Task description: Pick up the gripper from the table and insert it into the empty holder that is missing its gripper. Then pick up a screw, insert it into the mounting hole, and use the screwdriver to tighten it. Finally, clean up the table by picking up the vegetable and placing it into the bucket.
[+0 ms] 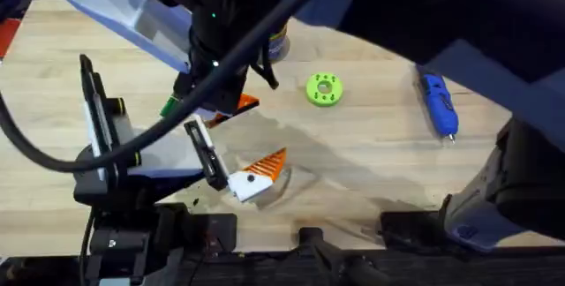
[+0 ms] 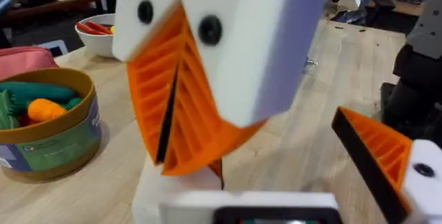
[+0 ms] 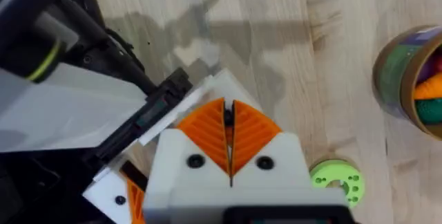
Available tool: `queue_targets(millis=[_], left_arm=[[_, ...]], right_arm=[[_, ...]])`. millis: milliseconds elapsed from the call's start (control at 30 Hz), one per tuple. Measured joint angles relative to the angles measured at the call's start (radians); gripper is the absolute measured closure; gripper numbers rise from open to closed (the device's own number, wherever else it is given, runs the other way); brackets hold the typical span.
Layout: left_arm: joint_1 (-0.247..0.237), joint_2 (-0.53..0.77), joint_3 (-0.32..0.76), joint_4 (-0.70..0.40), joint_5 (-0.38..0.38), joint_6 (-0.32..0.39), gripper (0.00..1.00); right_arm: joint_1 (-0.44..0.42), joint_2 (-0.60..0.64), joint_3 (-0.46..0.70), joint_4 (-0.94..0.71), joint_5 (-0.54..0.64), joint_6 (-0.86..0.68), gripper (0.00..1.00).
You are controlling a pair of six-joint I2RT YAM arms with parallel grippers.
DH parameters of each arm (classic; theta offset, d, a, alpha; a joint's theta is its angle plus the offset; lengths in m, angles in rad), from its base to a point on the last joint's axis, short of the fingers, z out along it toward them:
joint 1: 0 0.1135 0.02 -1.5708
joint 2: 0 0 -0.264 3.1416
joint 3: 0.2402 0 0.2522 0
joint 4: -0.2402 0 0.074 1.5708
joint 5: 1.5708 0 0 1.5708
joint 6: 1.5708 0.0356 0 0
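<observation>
The right gripper had its orange pads pressed together with the loose gripper finger between them. The left gripper sat wide apart, one orange finger low over the table. The bucket stood off to the side on the wood, and the screwdriver lay far right past a green disc.

We are seeing the bucket mostly hiding behind a dark, blurred arm overhead, and the frame edge is cutting it in the right wrist view. The vegetable is peeking out, largely covered.
</observation>
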Motion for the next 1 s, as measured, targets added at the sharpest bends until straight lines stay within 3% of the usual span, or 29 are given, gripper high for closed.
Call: queue_targets(millis=[433, 467, 667, 733, 1000], left_arm=[[0.0, 0.0, 0.0, 0.0, 0.0, 0.0, 0.015], [0.0, 0.0, 0.0, 0.0, 0.0, 0.001, 0.015], [0.0, 0.0, 0.0, 0.0, -0.001, 0.0, 0.016], [0.0, 0.0, 0.0, 0.0, -0.001, 0.0, 0.015], [0.0, 0.0, 0.0, 0.001, 0.0, 0.001, 0.015]], right_arm=[[0.0, 0.0, 0.0, 0.0, 0.0, 0.0, 0.996], [0.0, 0.0, 0.0, -0.001, 0.0, 0.003, 0.936], [-0.014, 0.0, 0.007, -0.007, 0.041, -0.008, 0.106], [-0.02, 0.0, 0.008, -0.007, 0.045, -0.007, 0.065], [-0.021, -0.003, 0.008, -0.007, 0.048, -0.003, 0.056]])
